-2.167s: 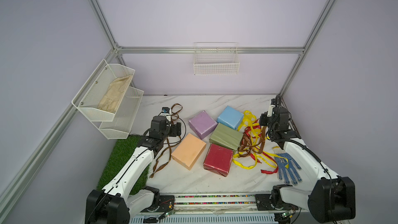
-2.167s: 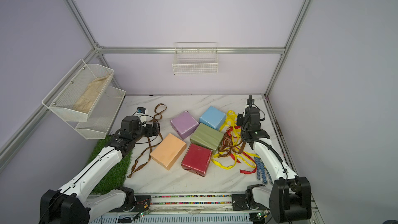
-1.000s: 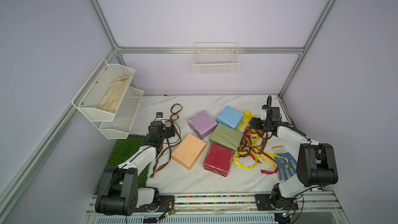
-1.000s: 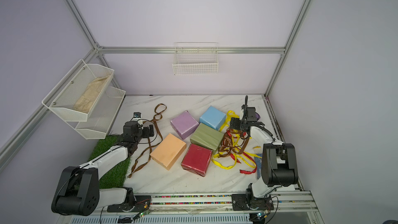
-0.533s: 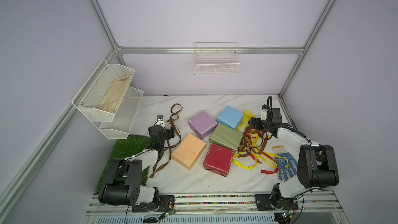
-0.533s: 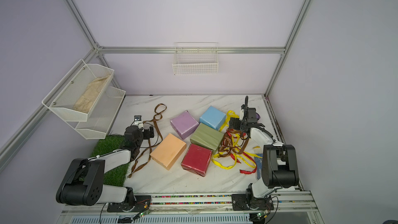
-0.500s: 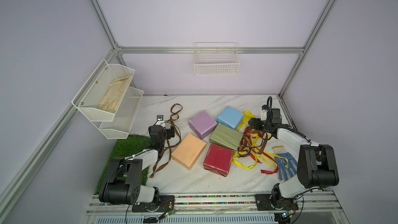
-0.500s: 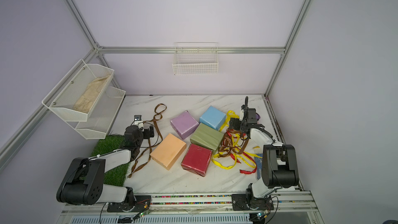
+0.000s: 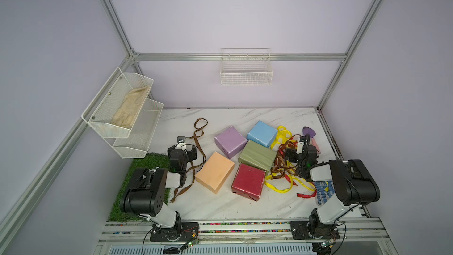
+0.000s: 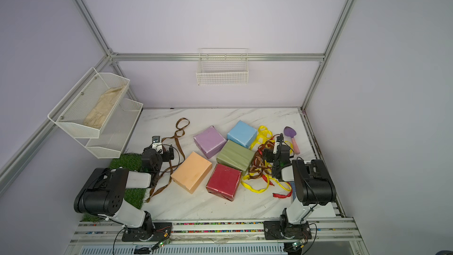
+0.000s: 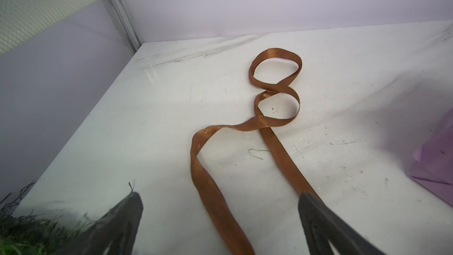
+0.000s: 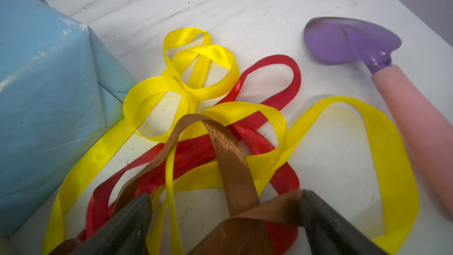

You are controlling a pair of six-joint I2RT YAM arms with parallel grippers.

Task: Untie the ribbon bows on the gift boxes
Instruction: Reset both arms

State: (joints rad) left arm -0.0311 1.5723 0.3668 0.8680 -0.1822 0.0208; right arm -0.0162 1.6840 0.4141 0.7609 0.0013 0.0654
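Left wrist view gave you the left gripper (image 11: 220, 199) spread wide and gripping nothing, low over the table (image 11: 147, 118), with one strand of a brown ribbon (image 11: 208, 182) lying loose between its fingers. That ribbon trailed from the back left of the marble down past the peach-orange box (image 9: 215, 174). You had the grass mat (image 9: 152, 165) to the front left of this gripper at the left edge, and the two-tier wire rack (image 9: 117, 109) hung on the left wall above that side.

In the right wrist view the right gripper (image 12: 225, 195) was likewise parted and clamped nothing, though a second brown ribbon (image 12: 230, 148) arched up between its fingers. It sat over a tangle of yellow ribbons (image 12: 215, 52) and a red ribbon (image 12: 274, 58), which lay against the light blue box (image 12: 49, 82) and just beside the olive green box (image 9: 257, 155). A toy shovel (image 12: 350, 40) lay between that tangle and the right edge, and a blue-dotted glove (image 9: 323, 190) lay front right, partly under the arm.

The lilac box (image 9: 230, 141) and dark red box (image 9: 248, 182) filled out the close cluster mid-table. In both top views bare marble ran along the back wall and the front rail, and a wall basket (image 9: 246, 74) hung high on the back wall.
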